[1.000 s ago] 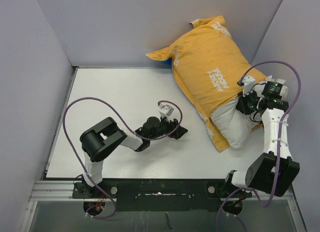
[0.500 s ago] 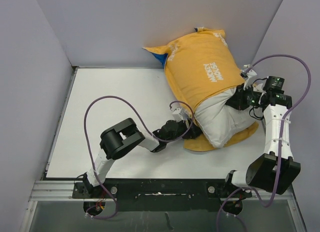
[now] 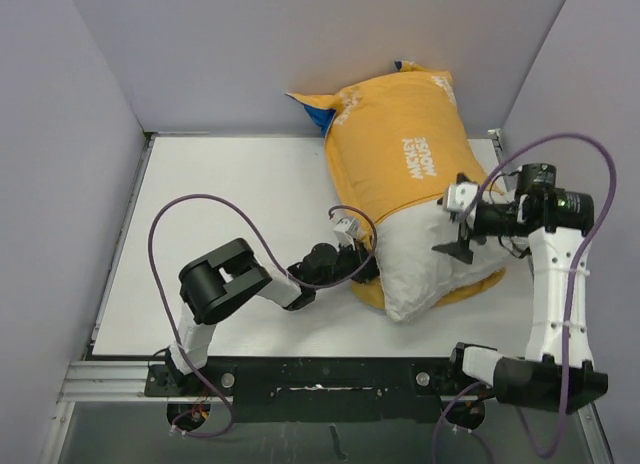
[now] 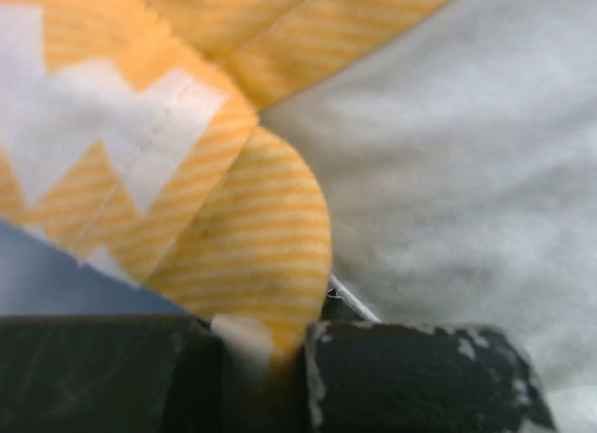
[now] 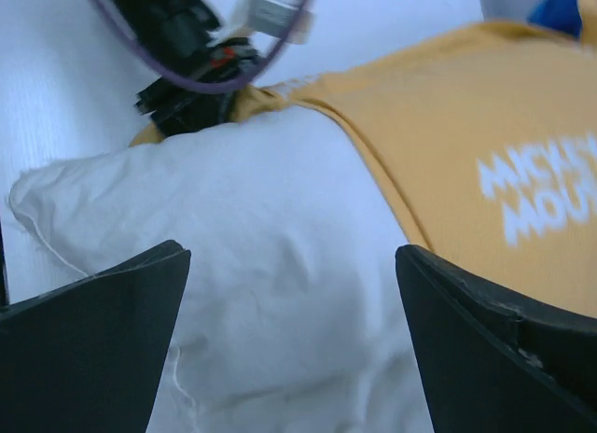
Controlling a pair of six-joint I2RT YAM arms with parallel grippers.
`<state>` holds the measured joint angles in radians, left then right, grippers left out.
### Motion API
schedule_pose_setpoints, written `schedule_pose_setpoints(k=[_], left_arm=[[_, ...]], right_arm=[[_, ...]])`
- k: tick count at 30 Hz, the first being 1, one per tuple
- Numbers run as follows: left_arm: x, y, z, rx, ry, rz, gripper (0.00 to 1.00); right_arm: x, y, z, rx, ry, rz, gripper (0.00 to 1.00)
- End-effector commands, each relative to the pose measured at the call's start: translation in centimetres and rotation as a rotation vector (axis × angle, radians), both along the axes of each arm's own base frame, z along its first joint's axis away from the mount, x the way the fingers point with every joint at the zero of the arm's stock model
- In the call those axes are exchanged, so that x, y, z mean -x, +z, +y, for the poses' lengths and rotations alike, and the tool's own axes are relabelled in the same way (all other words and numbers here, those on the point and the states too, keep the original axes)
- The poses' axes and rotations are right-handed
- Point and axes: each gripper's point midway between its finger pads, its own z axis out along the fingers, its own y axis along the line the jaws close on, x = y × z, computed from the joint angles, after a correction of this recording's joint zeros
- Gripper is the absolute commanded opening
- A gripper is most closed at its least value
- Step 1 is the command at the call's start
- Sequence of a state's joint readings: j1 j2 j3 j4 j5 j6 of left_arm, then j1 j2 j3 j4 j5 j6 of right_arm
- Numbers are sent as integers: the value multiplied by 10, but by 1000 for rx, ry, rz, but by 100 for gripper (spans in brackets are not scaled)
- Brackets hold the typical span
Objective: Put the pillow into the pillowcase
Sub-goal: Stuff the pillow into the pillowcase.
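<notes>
The mustard-yellow pillowcase lies at the right back of the table, white "Mickey Mouse" lettering up. The white pillow is partly inside it, and its near end bulges out of the opening. My left gripper is low on the table at the opening's left side, shut on the pillowcase's striped yellow hem; the fabric is pinched between the dark fingers. My right gripper hovers open over the exposed pillow, wide apart and holding nothing, with the pillowcase beyond.
Grey walls close in the table at the back, left and right. A blue corner of the pillowcase pokes out by the back wall. The left arm's purple cable loops over the table's left half.
The left gripper reached the pillowcase's opening and shut on its hem. The right gripper let go, opened wide and drew back above the pillow. The bundle shifted left.
</notes>
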<state>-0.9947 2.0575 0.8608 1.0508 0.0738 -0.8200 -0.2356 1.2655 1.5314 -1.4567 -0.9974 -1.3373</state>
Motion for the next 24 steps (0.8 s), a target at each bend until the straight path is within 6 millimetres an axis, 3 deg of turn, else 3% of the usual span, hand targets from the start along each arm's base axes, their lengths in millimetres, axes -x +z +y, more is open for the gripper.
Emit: schedule_pose_setpoints(k=[1, 5, 8, 10, 12, 15, 17, 19, 22, 24], left_arm=[[31, 126, -7, 265, -149, -190, 0], [42, 142, -8, 301, -198, -196, 0], [55, 161, -10, 334, -243, -216, 0], [65, 173, -6, 357, -272, -226, 0], [75, 184, 1, 381, -291, -236, 0], [96, 203, 10, 402, -342, -254, 0], [116, 219, 10, 409, -397, -270, 0], [140, 241, 10, 425, -455, -304, 0], [169, 264, 15, 464, -509, -312, 0], [187, 279, 20, 508, -540, -305, 0]], right_arm=[[62, -32, 34, 231, 441, -255, 98], [62, -98, 35, 426, 582, -198, 98], [27, -126, 36, 504, 503, -220, 99], [-23, -141, 29, 630, 308, -268, 80], [-63, -141, 24, 667, 174, -338, 43], [-111, -119, 31, 576, -17, -403, 2], [-140, -99, 41, 540, -138, -504, 0], [-167, -57, 52, 484, -276, -706, 0], [-188, -13, 61, 409, -425, -824, 0], [-198, 8, 55, 357, -533, -861, 0]])
